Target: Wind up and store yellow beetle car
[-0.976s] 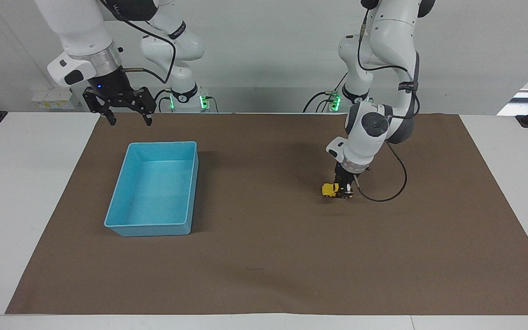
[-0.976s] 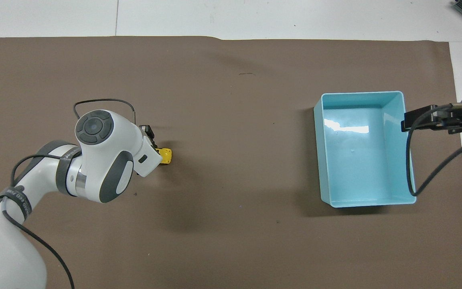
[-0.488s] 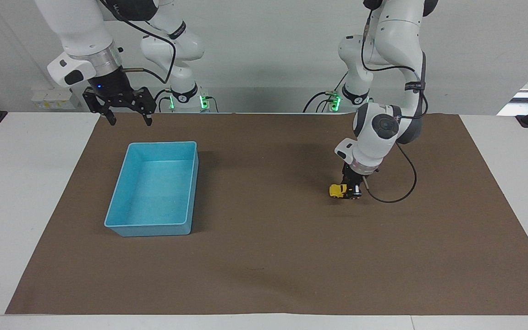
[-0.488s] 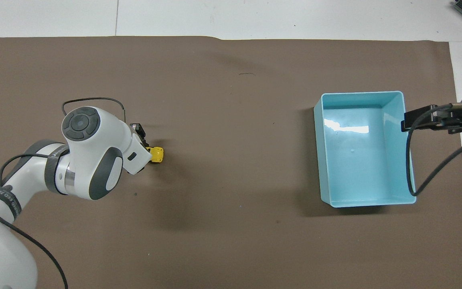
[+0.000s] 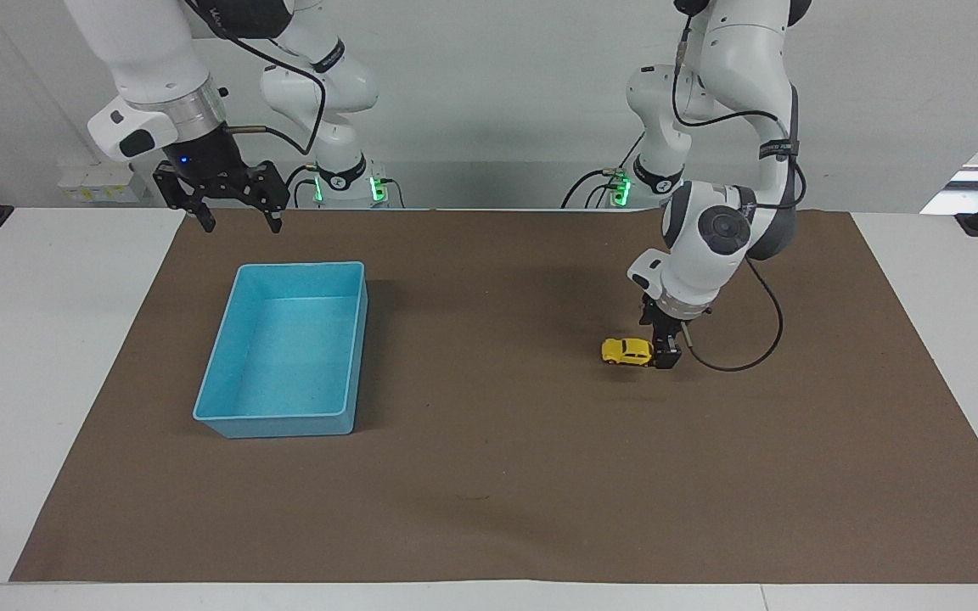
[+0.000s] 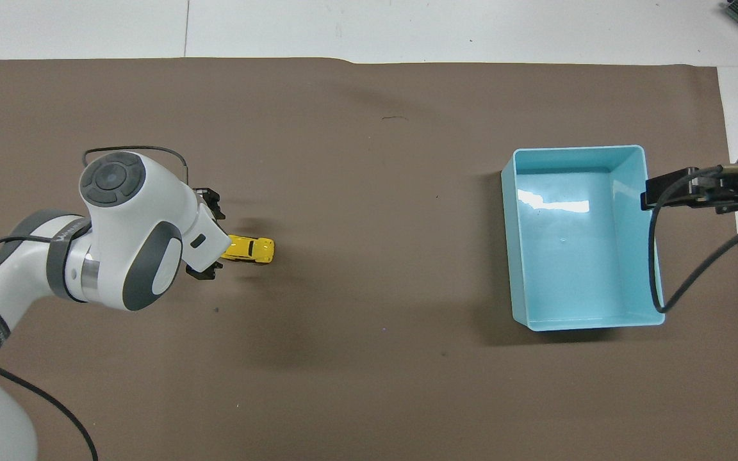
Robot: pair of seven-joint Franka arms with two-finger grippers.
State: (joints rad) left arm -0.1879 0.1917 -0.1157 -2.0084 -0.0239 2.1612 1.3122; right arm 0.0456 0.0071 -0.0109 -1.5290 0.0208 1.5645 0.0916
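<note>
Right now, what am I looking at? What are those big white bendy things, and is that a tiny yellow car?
Those white bendy things are two robot arms, and each ends in two black fingers for grabbing. One picture is taken from across the table, looking at the robots. The other looks down from above the robots' own end, so everything appears turned around.

A brown mat covers the table. On it sits the yellow beetle car, a little toy, toward the left arm's end. The left arm's fingers are down at the mat, open around one end of the car and not squeezing it. An empty blue bin sits toward the right arm's end. The right arm's fingers wait in the air near the bin, open and holding nothing.
</note>
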